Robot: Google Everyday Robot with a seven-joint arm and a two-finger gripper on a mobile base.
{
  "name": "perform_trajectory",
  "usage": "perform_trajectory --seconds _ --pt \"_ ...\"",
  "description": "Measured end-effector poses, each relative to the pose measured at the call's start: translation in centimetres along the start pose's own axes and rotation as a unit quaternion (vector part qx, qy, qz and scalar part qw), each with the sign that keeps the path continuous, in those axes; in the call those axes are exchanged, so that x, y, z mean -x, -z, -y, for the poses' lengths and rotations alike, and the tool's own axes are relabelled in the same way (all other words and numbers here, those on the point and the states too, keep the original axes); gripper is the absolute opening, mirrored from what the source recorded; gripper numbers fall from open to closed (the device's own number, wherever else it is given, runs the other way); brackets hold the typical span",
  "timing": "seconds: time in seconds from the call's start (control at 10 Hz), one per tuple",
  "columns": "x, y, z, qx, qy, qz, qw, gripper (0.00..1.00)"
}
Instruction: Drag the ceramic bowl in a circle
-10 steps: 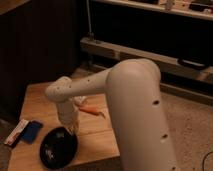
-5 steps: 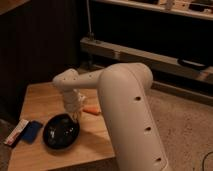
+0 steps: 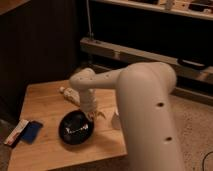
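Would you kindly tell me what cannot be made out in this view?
All in the camera view:
gripper at the bowl's far rim: its contact with the bowl, hidden by the wrist.
cup: right part, behind the arm.
long object behind the forearm: mostly covered, so unidentifiable.
table: right edge, covered by the arm.

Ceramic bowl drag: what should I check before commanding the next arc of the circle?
1. Gripper at the ceramic bowl: ok. It is down at the bowl's far right rim.
2. Firm hold on the rim: cannot tell. The contact itself is not visible.
3. Bowl sitting level on the table: not ok. It looks tilted and held up off the wood.
4. Room on the bowl's left: not ok for a wide arc. The blue object lies close by, though it is not touching the bowl.
5. Margin to the table's front edge: ok, but small. The bowl is in the front half of the table, so keep the circle tight.
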Motion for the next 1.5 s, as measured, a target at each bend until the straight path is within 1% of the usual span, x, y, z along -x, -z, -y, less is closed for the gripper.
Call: perform_trajectory --seconds 0.1,0.2,0.3,0.4,0.5,0.7,0.8,0.9,1.1,1.2,1.4,1.5 --pt "-1.9 0.1 1.5 -0.007 -0.017 -0.003 0.9998 0.0" --pt "-4.4 0.2 3.0 -0.017 -0.035 -0.01 0.9992 0.0" --pt "-5.9 0.0 3.4 -0.022 -0.04 -0.017 0.9988 0.0" --pt "-7.1 -0.2 3.2 -0.023 -0.037 -0.022 0.9988 0.0" --pt "-8.8 -0.8 2.6 -0.023 -0.029 -0.03 0.9989 0.0" --pt "-10.3 -1.3 0.4 -0.021 0.001 -0.037 0.9991 0.0" --pt "-10.7 -1.5 -1.5 -0.02 0.024 -0.039 0.9988 0.0" --pt "-10.5 -1.6 -3.5 -0.016 0.042 -0.038 0.9982 0.0" --pt "-9.1 -1.3 -7.4 -0.01 0.073 -0.033 0.9967 0.0" --pt "-7.5 -1.0 -10.5 -0.005 0.095 -0.028 0.995 0.0" --pt "-4.9 -0.4 -14.5 0.002 0.13 -0.018 0.9914 0.0" --pt "-3.3 -0.3 -16.6 0.007 0.151 -0.012 0.9884 0.0"
